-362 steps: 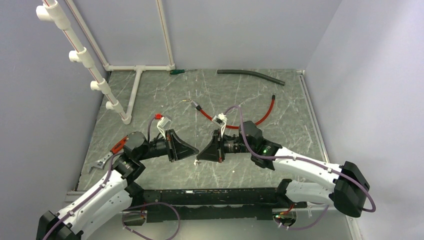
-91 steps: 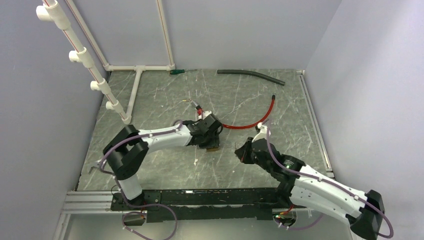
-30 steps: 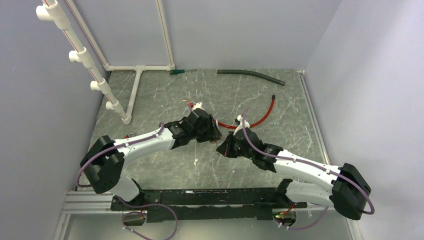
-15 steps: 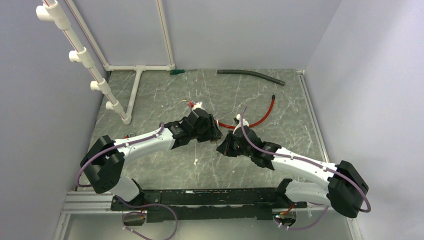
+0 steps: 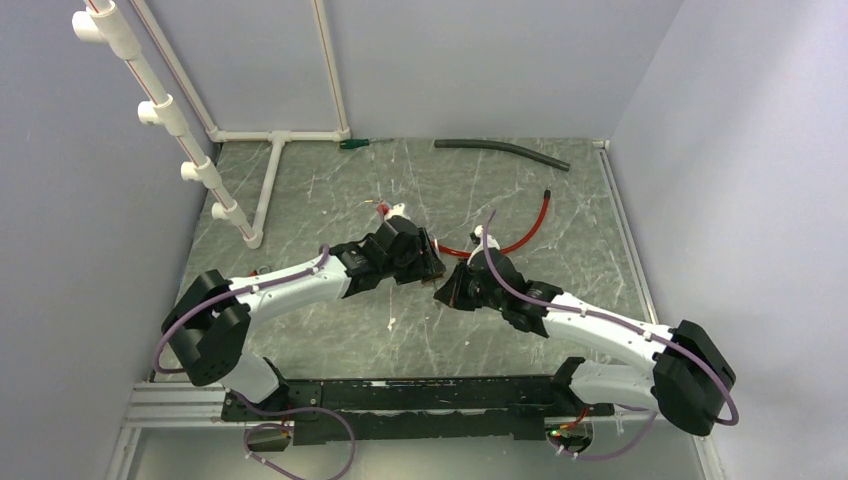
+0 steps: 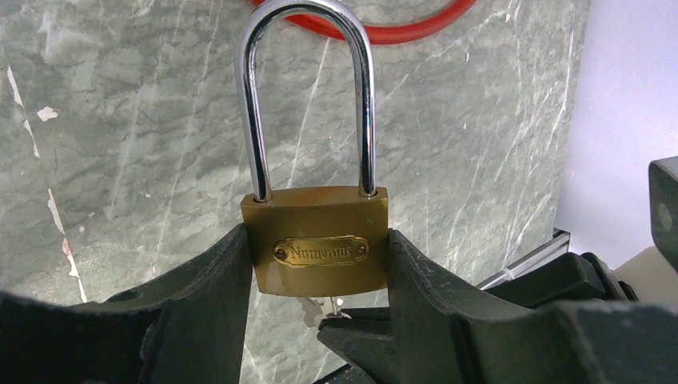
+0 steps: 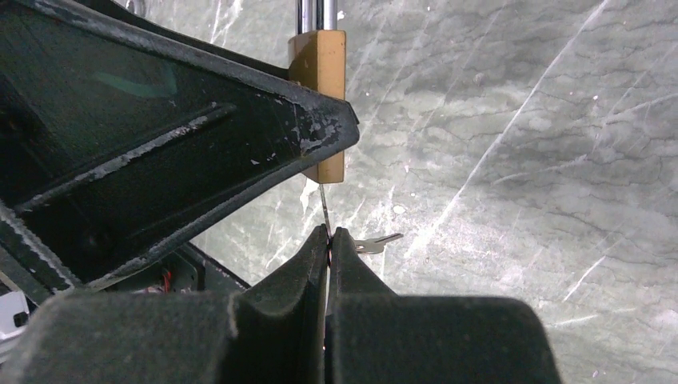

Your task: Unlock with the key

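The left gripper (image 6: 317, 276) clamped the brass padlock with the steel shackle (image 6: 318, 240) by the sides of its body, above the grey marble table (image 6: 120, 160). Both shackle legs sat in the body. The right gripper (image 7: 328, 240), fingers almost together, pinched the thin silver key (image 7: 323, 206). The key's blade met the padlock's underside. A red cable (image 6: 384, 32) lay beyond the shackle.

padlock (image 6: 316, 252): brass-gold body, chrome shackle | key (image 7: 323, 206): silvery | table (image 5: 330, 190): grey-green marble, white veins | hose (image 6: 400, 34): red | tube (image 5: 500, 150): charcoal | pipes (image 5: 160, 105): white (thin red stripe, seen from here) | right arm (image 5: 600, 325): white shell, black joints, purple cable
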Robot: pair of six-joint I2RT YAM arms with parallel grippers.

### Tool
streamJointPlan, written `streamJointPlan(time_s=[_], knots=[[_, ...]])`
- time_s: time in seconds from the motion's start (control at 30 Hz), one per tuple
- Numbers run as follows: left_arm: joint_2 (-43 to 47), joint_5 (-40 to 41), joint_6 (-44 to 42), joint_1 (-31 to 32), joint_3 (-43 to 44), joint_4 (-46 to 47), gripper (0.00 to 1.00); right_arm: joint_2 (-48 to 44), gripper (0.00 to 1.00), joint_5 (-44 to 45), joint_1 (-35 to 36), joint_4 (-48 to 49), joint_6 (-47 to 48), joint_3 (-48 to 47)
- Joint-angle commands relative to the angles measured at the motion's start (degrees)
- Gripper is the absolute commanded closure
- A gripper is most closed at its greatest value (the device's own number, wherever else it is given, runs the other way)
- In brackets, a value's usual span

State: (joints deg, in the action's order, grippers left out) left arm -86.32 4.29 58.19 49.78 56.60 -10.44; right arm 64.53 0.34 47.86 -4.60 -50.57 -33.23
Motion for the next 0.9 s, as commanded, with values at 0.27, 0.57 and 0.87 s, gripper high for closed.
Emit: streamJointPlan(time_s=[0.27,0.57,0.87], knots=[[-0.6,-2.1,1.2,0.4,2.0,6.7,1.0,1.1,1.0,2.0,-1.8,1.8,2.8,-4.9],[0.5,-0.3,0.1,1.3,0.7,8.5,1.0,2.4,1.0,-1.5,-4.4,1.1,1.4,-7.6],[4.0,0.0,-1.2,2.2,-1.7,11.9,1.0,2.2,1.0,-12.2,-8.6,8.1,1.9,-5.6]])
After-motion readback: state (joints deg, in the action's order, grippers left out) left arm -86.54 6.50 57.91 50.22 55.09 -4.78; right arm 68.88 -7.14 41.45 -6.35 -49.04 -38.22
